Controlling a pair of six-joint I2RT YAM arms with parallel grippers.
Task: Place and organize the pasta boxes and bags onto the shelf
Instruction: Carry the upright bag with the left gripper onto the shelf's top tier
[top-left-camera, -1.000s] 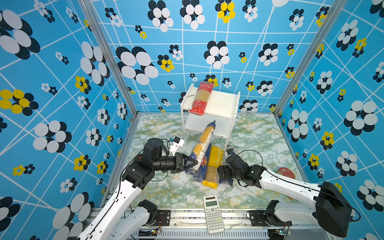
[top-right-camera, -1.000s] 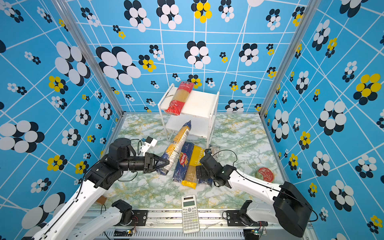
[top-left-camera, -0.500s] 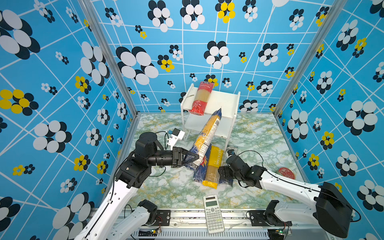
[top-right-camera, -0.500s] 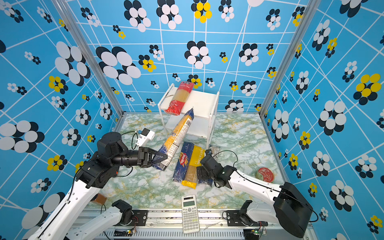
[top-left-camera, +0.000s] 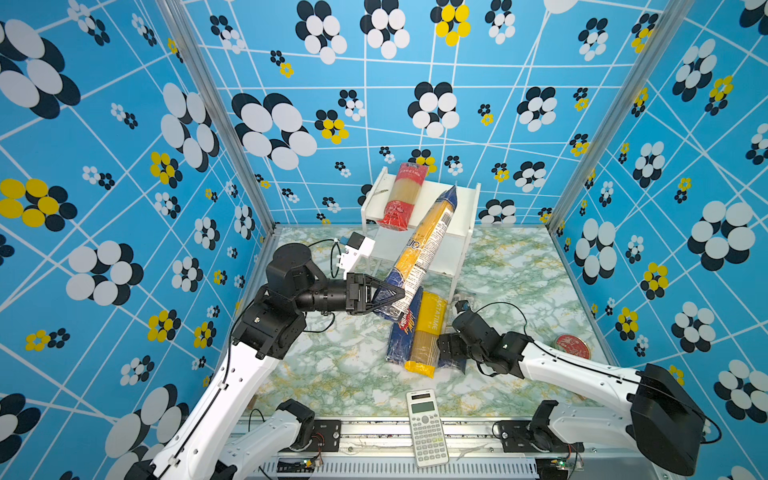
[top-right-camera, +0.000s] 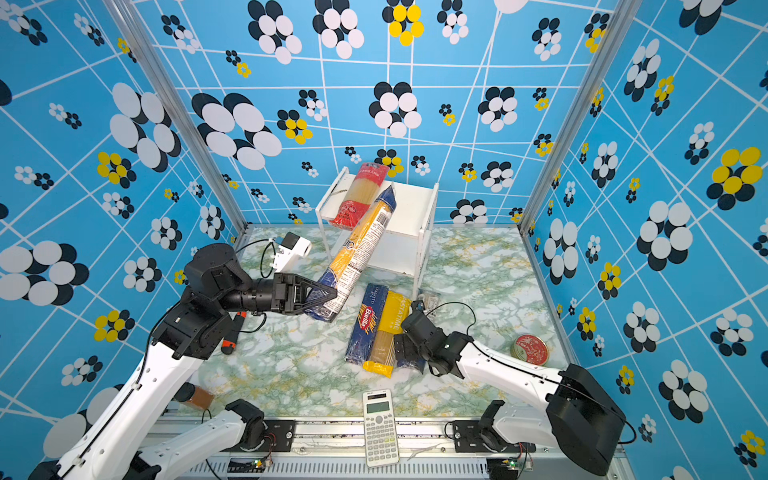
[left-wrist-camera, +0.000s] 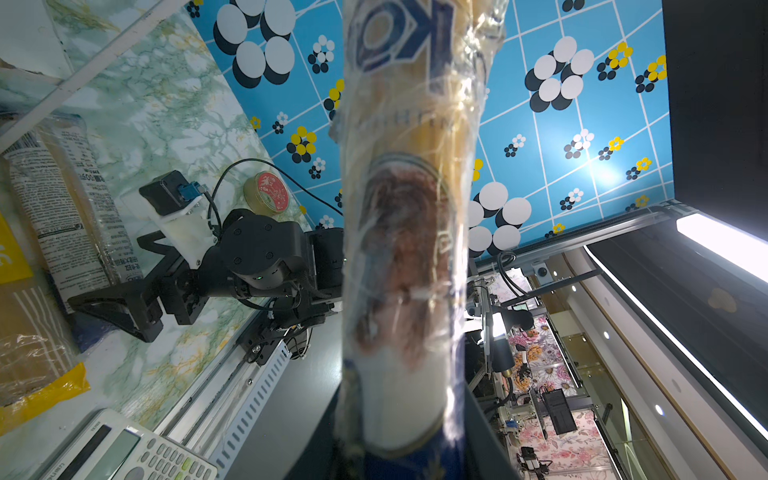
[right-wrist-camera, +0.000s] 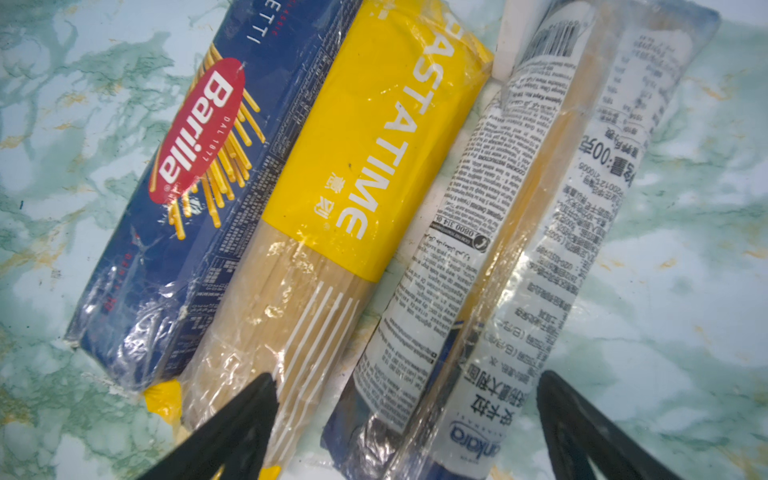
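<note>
My left gripper is shut on the near end of a navy-ended clear pasta bag, which is lifted and slanted. Its far tip hangs over the top board of the white shelf. The bag runs down the middle of the left wrist view. A red-ended bag lies on the left of the top board. On the table lie the Barilla box, the yellow bag and another navy-ended bag. My right gripper is open, with one finger over the yellow bag and one beyond the navy-ended bag.
A white calculator lies at the front edge. A round red tin sits at the right wall. A black-and-orange utility knife lies under my left arm, with a brown object near the front left. Patterned walls enclose three sides.
My left gripper has raised the navy-ended bag higher and tilted it up, so its far end now reaches over the shelf's top board. The right arm has stayed put.
</note>
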